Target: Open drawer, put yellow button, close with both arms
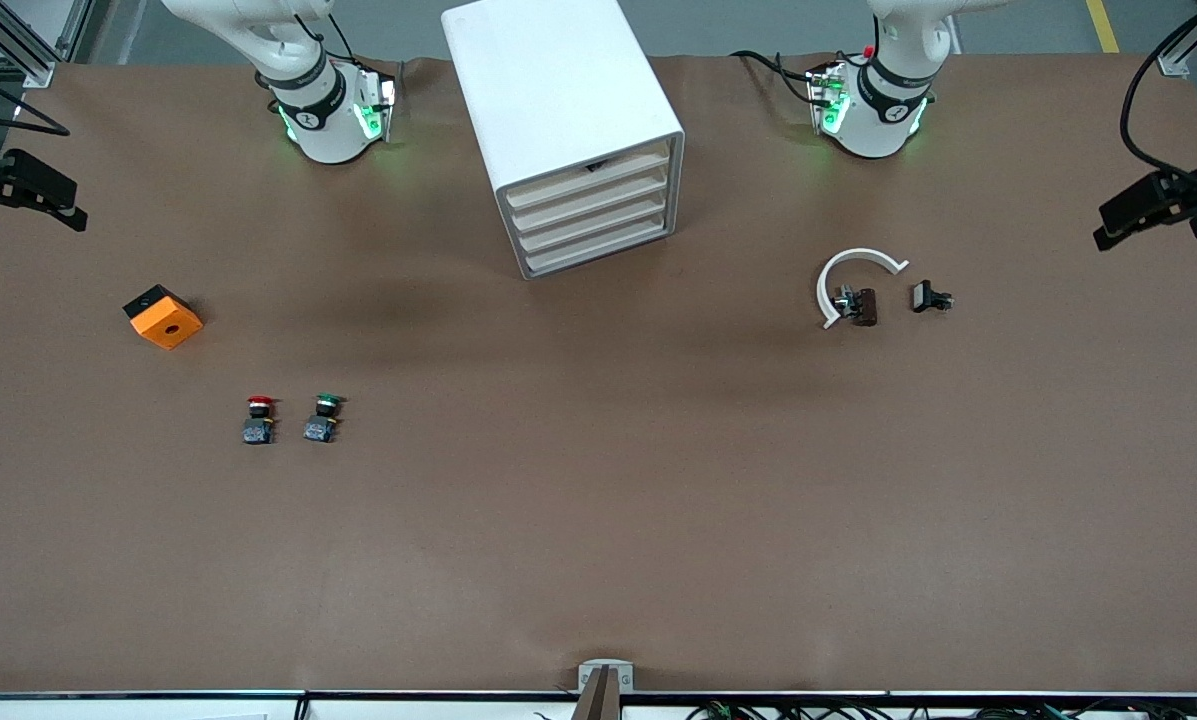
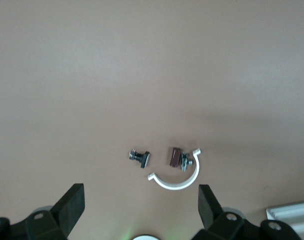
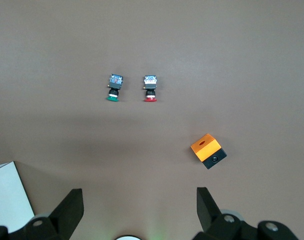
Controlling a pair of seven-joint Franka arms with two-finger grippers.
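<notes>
Two arms are raised over the brown tabletop (image 1: 598,520).
The left gripper (image 2: 140,202) is hanging over a white plastic clamp (image 2: 176,176), its jaws released and empty; the right gripper (image 3: 139,200) likewise, over the yellow button (image 3: 208,150). The top drawer (image 1: 590,174) is sitting shut; the yellow button is showing.

Bare table (image 1: 598,480) lies before the cabinet (image 1: 568,130).

Both arms are raised — left gripper (image 2: 139,205), right gripper (image 3: 139,205) apparently spread.
</notes>
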